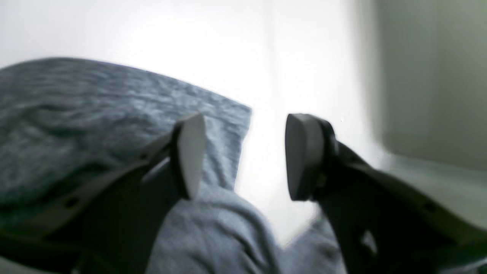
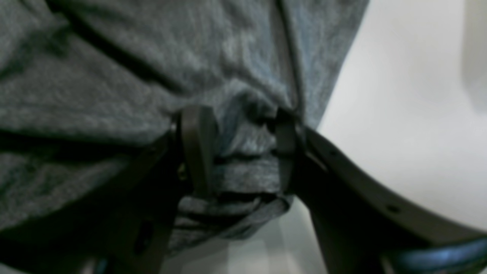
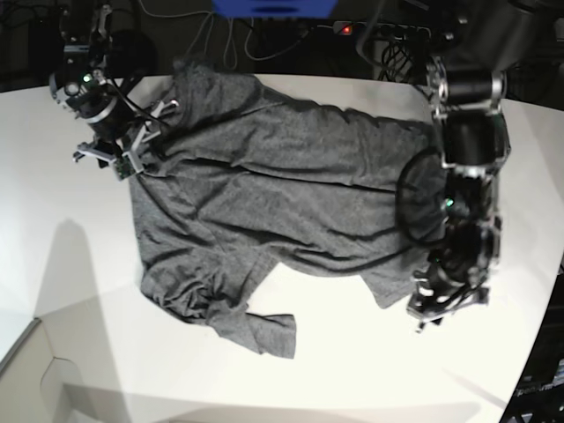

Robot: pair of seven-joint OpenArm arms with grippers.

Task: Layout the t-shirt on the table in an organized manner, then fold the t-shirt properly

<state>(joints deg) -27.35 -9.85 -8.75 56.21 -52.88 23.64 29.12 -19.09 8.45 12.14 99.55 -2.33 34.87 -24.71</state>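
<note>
The dark heather-grey jersey t-shirt (image 3: 273,194) is spread rumpled across the smooth white table (image 3: 79,291), long axis left-right. Its left edge is bunched under the part-open right gripper (image 2: 239,152). The left gripper (image 1: 243,156) gapes empty over the right corner.

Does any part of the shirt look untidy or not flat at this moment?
Yes. The t-shirt lies askew on the table: one sleeve near the front edge is bunched and folded over, and the right claw hangs part open over a wrinkled clump of cloth.
</note>
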